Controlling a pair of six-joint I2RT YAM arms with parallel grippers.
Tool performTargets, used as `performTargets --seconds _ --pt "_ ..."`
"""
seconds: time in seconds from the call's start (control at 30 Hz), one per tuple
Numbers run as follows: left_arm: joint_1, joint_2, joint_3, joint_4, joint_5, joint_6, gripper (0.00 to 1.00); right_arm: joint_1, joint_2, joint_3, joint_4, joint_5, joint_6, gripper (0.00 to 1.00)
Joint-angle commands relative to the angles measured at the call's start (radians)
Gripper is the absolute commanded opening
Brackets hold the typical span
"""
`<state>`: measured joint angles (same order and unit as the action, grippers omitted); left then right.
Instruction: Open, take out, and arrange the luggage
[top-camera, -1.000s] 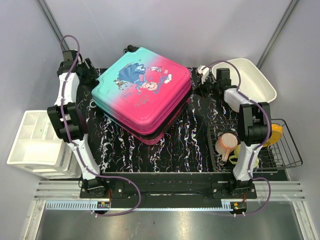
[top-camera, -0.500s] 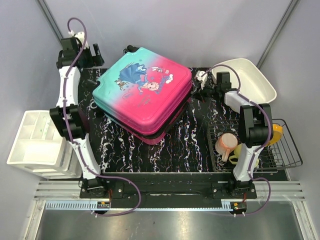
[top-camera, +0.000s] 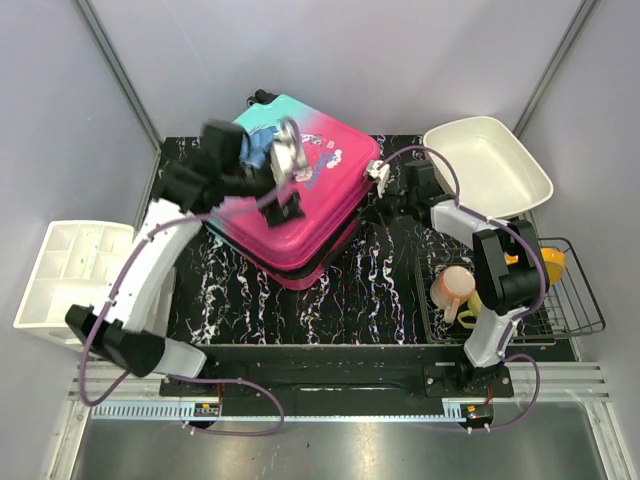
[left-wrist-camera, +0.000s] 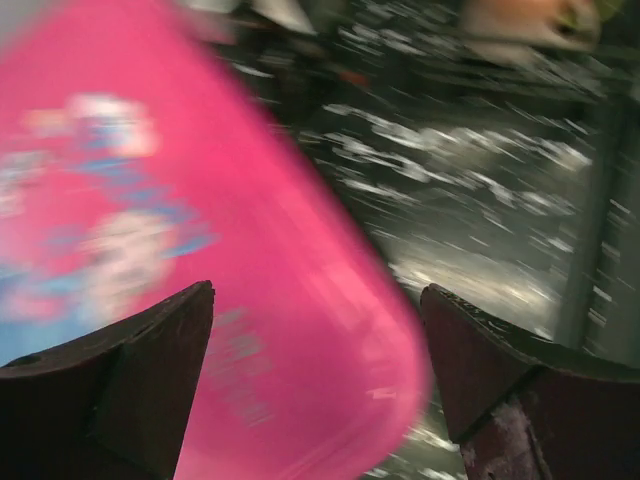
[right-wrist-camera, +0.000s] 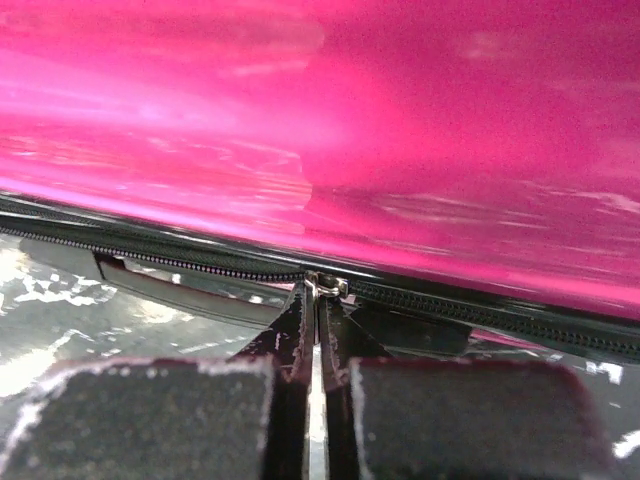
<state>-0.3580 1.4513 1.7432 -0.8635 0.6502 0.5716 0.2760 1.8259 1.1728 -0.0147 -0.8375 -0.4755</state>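
Right tool (right-wrist-camera: 315, 330) closed at the zip (right-wrist-camera: 325, 285), left tool (left-wrist-camera: 317, 292) gaping, empty, above glossy pink-to-teal luggage (top-camera: 320, 215), cartoon print

The top view is lit brightly and evenly from above, with soft shadow thrown beneath the luggage (top-camera: 310, 215). The left claw (top-camera: 285, 175) is smeared by motion blur. The left wrist view is streaked throughout. In the right wrist view, glare is spread across the pink shell and the pads (right-wrist-camera: 160, 420) of the right claw (right-wrist-camera: 316, 320) are out of focus.

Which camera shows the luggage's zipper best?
Right wrist: the zipper runs sharp across the frame, its slider at the shut right fingers. Top external shows only a dark seam on the luggage; left wrist, just blurred pink shell.
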Motion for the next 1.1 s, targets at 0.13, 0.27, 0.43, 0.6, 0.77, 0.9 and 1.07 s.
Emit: performTargets --seconds 0.13,0.27,0.43,0.6,0.77,0.9,1.07 --pt "-0.341 -0.206 -0.502 0.223 -0.119 -0.082 0.80 0.184 -0.062 -0.001 0.305 0.018 0.327 0.00" --pt "-0.420 -0.178 -0.612 0.371 -0.228 -0.102 0.78 0.160 -0.083 0.033 0.188 0.103 0.250 0.00" --pt "-0.430 -0.102 -0.704 0.526 -0.380 -0.078 0.76 0.074 -0.100 0.037 0.128 0.161 0.242 0.00" --pt "-0.430 -0.080 -0.810 0.700 -0.472 -0.059 0.77 0.055 -0.088 0.033 0.122 0.132 0.307 0.00" --pt "-0.432 0.041 -0.766 0.739 -0.618 -0.122 0.77 0.055 -0.083 0.010 0.147 0.117 0.348 0.00" --pt "-0.438 0.148 -0.700 0.727 -0.745 -0.215 0.77 0.055 -0.088 0.005 0.145 0.127 0.333 0.00" --pt "-0.447 0.260 -0.648 0.699 -0.921 -0.265 0.75 0.051 -0.088 0.011 0.145 0.137 0.334 0.00"
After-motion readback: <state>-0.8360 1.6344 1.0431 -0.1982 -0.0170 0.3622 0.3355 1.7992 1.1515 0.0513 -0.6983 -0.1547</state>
